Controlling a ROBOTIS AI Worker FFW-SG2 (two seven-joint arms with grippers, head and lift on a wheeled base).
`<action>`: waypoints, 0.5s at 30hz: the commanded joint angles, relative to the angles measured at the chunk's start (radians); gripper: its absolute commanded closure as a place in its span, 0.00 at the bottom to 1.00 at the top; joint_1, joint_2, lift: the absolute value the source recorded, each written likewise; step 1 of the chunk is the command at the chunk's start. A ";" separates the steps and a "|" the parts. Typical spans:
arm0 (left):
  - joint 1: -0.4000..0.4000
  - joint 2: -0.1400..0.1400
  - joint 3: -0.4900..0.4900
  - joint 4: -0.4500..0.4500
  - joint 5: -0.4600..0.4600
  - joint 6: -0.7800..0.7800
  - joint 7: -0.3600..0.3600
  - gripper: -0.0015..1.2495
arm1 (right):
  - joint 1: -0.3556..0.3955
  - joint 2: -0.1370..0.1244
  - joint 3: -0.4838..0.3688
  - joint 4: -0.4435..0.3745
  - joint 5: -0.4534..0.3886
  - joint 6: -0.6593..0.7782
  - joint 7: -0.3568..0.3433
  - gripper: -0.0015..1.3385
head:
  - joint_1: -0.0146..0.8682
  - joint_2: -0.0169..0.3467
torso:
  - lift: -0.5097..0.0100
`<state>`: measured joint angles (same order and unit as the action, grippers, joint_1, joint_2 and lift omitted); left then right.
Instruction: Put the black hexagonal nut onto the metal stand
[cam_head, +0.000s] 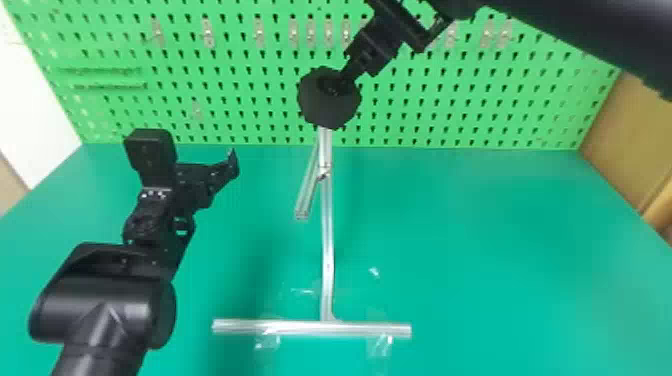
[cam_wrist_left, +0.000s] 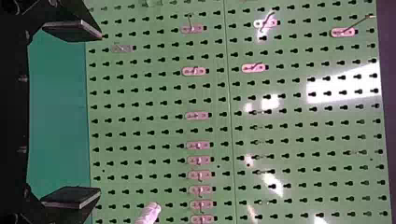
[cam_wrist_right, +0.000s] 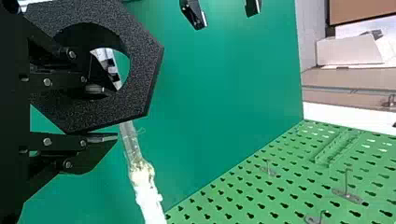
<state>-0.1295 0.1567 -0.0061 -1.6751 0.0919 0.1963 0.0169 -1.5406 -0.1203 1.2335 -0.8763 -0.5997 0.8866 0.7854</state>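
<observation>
nearest, the crossbar of the metal stand lies on the green table; beyond it, the left gripper has its fingers spread wide. farther off, before the pegboard, the right gripper is clamped on the black hexagonal nut's rim.

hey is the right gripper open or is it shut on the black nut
Shut on the black hexagonal nut: the right gripper has one finger inside its hole and the other against its outer edge.
</observation>
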 joint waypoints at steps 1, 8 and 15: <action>-0.001 0.000 0.000 0.000 0.000 0.000 0.000 0.09 | 0.004 -0.001 0.004 0.008 -0.014 -0.011 0.000 0.85 | 0.80 0.27 | 0.98; -0.001 0.000 0.000 0.000 0.000 0.000 0.000 0.09 | 0.007 -0.002 0.014 0.013 -0.028 -0.018 -0.002 0.85 | 0.80 0.27 | 0.98; -0.001 0.001 0.000 0.000 0.000 0.000 0.000 0.09 | 0.007 -0.002 0.015 0.014 -0.031 -0.020 -0.002 0.84 | 0.80 0.27 | 0.98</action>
<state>-0.1304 0.1566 -0.0061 -1.6751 0.0920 0.1963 0.0169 -1.5341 -0.1227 1.2474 -0.8624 -0.6280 0.8669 0.7838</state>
